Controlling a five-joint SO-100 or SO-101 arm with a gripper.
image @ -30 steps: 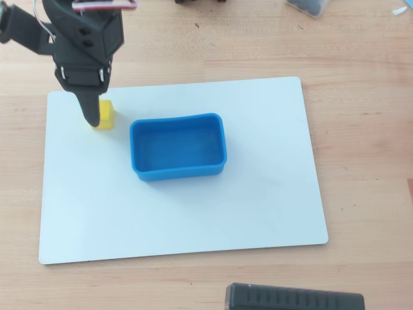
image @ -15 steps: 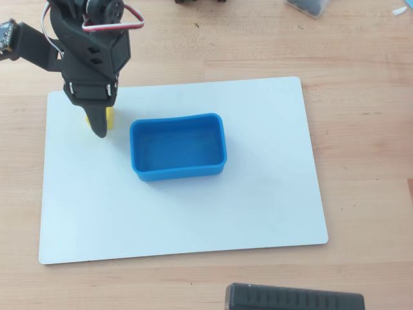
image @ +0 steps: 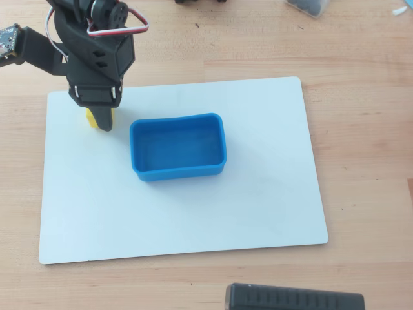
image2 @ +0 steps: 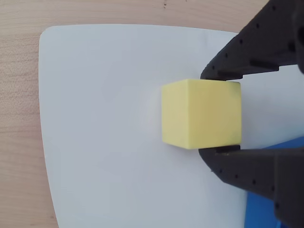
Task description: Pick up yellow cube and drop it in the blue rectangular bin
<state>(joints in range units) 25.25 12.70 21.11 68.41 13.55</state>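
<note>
The yellow cube sits between my two black fingers in the wrist view, touched by one above and one below. In the overhead view only a bit of the cube shows under the arm, at the white board's far left. My gripper is shut on the cube; in the overhead view the gripper points down at the board. I cannot tell whether the cube rests on the board or is lifted. The blue rectangular bin stands empty just right of the gripper, and a corner of it shows in the wrist view.
A white board lies on the wooden table and carries bin and cube. A black box lies at the near edge. A dark object sits at the top right.
</note>
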